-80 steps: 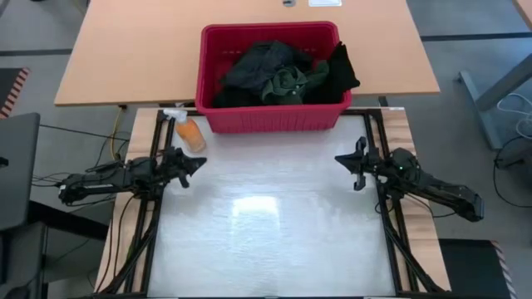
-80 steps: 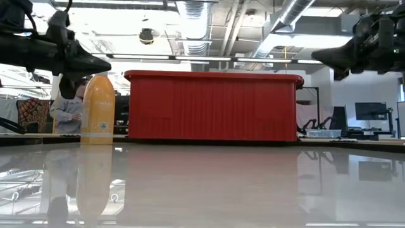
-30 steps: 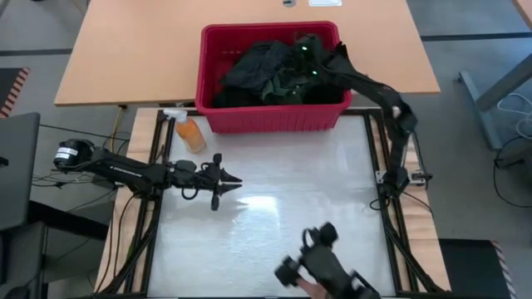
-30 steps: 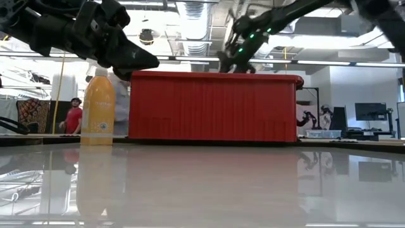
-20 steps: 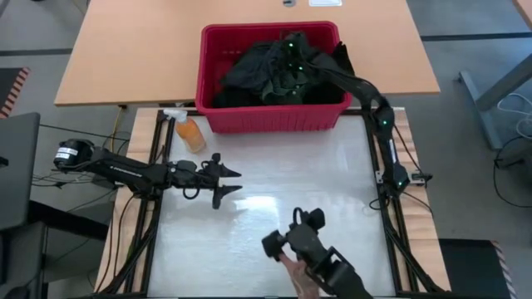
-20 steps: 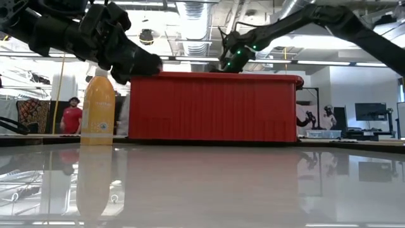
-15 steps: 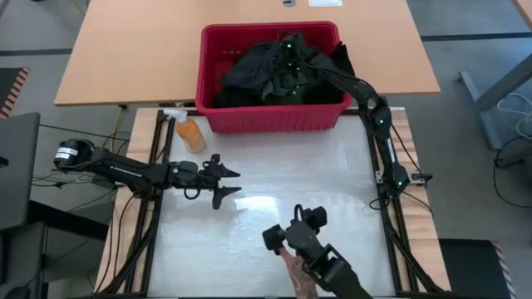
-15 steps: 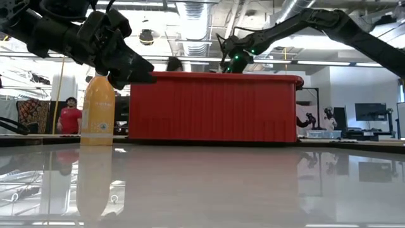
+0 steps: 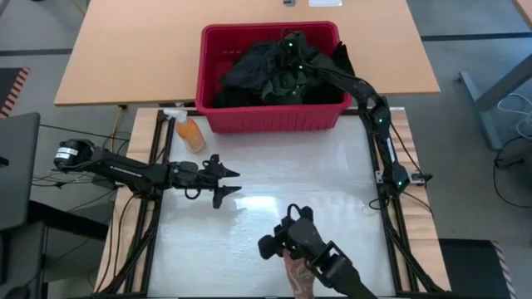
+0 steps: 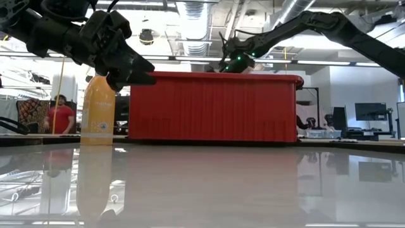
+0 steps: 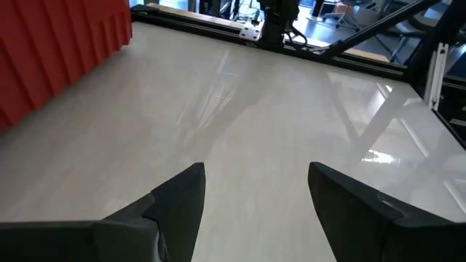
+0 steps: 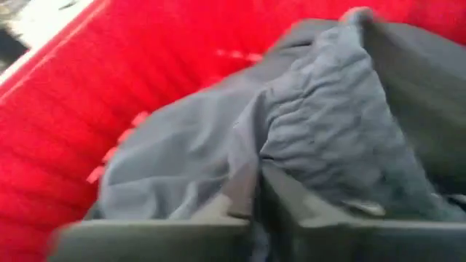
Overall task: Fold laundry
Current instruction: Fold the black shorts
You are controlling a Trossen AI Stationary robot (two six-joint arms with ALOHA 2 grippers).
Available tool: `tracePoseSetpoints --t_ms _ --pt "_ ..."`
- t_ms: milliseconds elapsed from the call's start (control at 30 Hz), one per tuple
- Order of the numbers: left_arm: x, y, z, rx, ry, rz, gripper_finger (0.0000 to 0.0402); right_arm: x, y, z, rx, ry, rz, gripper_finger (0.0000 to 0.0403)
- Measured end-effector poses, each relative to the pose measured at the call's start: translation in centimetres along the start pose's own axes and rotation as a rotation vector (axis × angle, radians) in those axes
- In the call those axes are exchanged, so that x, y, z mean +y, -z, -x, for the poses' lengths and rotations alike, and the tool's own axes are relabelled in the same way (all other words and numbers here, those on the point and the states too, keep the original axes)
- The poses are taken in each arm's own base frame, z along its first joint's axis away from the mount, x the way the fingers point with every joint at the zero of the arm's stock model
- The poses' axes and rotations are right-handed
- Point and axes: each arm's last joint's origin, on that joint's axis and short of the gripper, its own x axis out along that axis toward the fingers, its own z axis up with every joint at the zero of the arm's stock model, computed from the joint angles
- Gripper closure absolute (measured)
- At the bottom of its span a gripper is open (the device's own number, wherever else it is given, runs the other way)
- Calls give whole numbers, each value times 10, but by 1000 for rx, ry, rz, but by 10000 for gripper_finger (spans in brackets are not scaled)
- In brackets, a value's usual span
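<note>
Now your right end effector [image 9: 287, 51] has just closed on the laundry [image 9: 274, 73] in the far red basket [image 9: 218, 118]; left end effector [image 9: 226, 181] stays open over the tabletop [image 9: 316, 178], so extraction can begin.

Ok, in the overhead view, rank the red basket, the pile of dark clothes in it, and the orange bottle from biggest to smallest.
1. The red basket, easily the largest.
2. The laundry, heaped inside the basket, covering most of its interior.
3. The orange bottle, far smaller, standing at the basket's left front corner.
</note>
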Motion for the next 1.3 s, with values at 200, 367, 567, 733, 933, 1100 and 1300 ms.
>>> tracePoseSetpoints --t_ms 200,367,567,733,933,1100,1300 --pt "0 0 0 0 0 16 168 25 -34 40 -131 -213 31 387" --pt "0 0 0 1 0 16 168 59 -65 109 -243 -349 170 390" --pt "0 0 0 2 -1 8 168 104 -90 213 -429 -528 369 390" --pt "0 0 0 3 -1 8 168 130 -98 306 -615 -683 516 390" --pt "0 0 0 3 0 8 168 142 -92 405 -770 -835 593 387" --pt "0 1 0 5 -1 8 168 142 -76 463 -769 -1009 667 387" --pt "0 1 0 7 -2 7 168 133 -35 470 -364 -1093 698 386"
